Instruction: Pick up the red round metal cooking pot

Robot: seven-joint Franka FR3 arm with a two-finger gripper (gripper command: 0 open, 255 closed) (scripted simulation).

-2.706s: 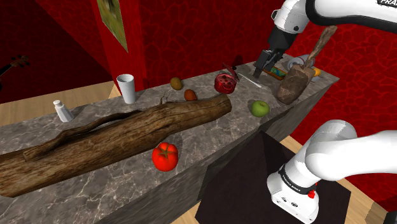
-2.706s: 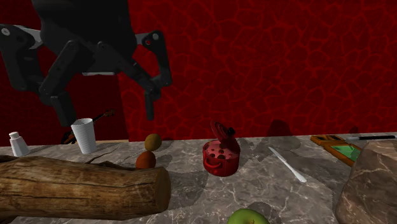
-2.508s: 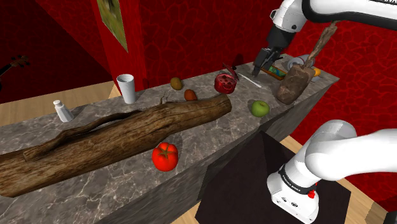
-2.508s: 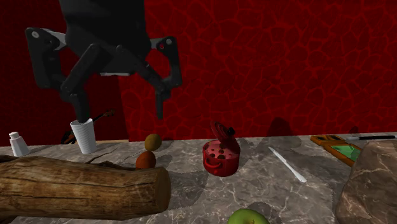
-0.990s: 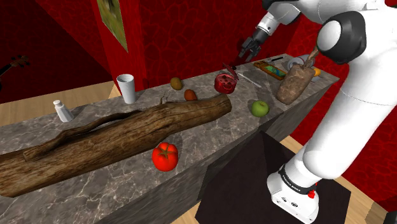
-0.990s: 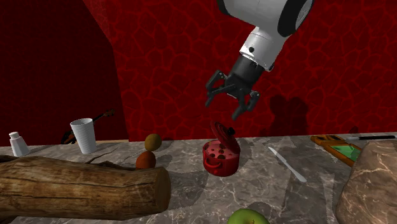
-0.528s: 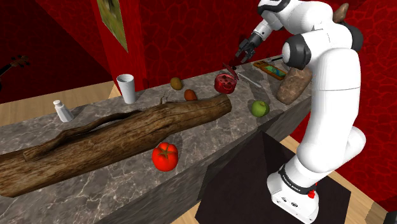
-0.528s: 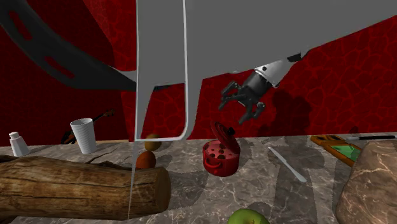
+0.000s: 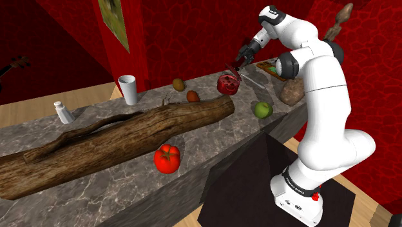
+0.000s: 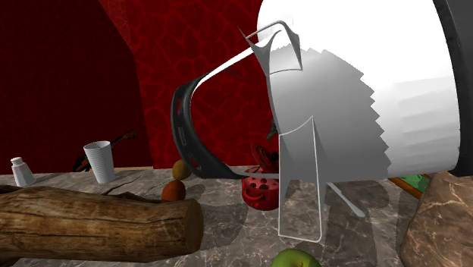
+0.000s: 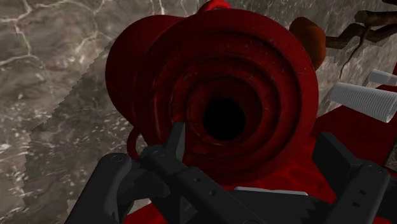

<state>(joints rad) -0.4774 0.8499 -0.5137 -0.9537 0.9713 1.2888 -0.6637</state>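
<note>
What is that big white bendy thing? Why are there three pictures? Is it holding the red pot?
It is a robot arm standing on a box. At its tip is a black two-finger end effector. One picture looks from beside the arm. One looks from low by the counter, where the arm's white shell blocks much of the view. One comes from a camera on the hand itself. On the stone counter lie a long log, a tomato, a green apple, a white cup and the red pot. The fingers stand apart, close to the pot's lid. Nothing is held yet.
</note>
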